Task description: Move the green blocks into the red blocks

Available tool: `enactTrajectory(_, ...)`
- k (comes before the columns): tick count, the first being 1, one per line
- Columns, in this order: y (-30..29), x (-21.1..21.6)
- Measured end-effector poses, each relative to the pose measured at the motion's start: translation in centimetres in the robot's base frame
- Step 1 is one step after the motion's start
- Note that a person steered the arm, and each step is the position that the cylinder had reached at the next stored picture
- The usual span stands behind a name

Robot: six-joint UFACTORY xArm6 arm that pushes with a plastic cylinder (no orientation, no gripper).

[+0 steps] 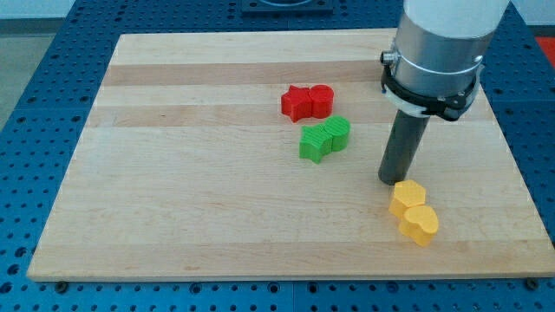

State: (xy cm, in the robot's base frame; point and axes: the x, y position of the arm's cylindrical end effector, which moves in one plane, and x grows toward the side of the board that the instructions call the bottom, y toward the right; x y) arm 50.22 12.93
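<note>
Two red blocks touch each other near the board's upper middle: a red star-like block [296, 102] and a red round block [321, 100]. Just below them sit two green blocks, also touching: a green star-like block [314, 143] and a green rounded block [336, 133]. A narrow gap separates the green pair from the red pair. My tip [389, 179] rests on the board to the right of the green blocks, a little lower than them, and just above the yellow blocks.
Two yellow blocks lie at the lower right, touching: a yellow hexagonal block [407, 198] and a yellow heart-like block [420, 224]. The wooden board [173, 173] sits on a blue perforated table [35, 104].
</note>
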Motion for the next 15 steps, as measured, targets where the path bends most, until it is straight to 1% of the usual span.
enactTrajectory(1, 0.0, 0.0)
enactTrajectory(2, -0.7, -0.9)
enactTrajectory(4, -4.8, -3.6)
enactTrajectory(6, -6.1, -7.1)
enactTrajectory(7, -7.0, -8.0)
enactTrajectory(9, -7.0, -5.9)
enactTrajectory(11, -7.0, -5.4)
enactTrajectory(13, -7.4, -2.4)
enactTrajectory(14, -8.6, -0.3)
enactTrajectory(15, -11.2, 0.7)
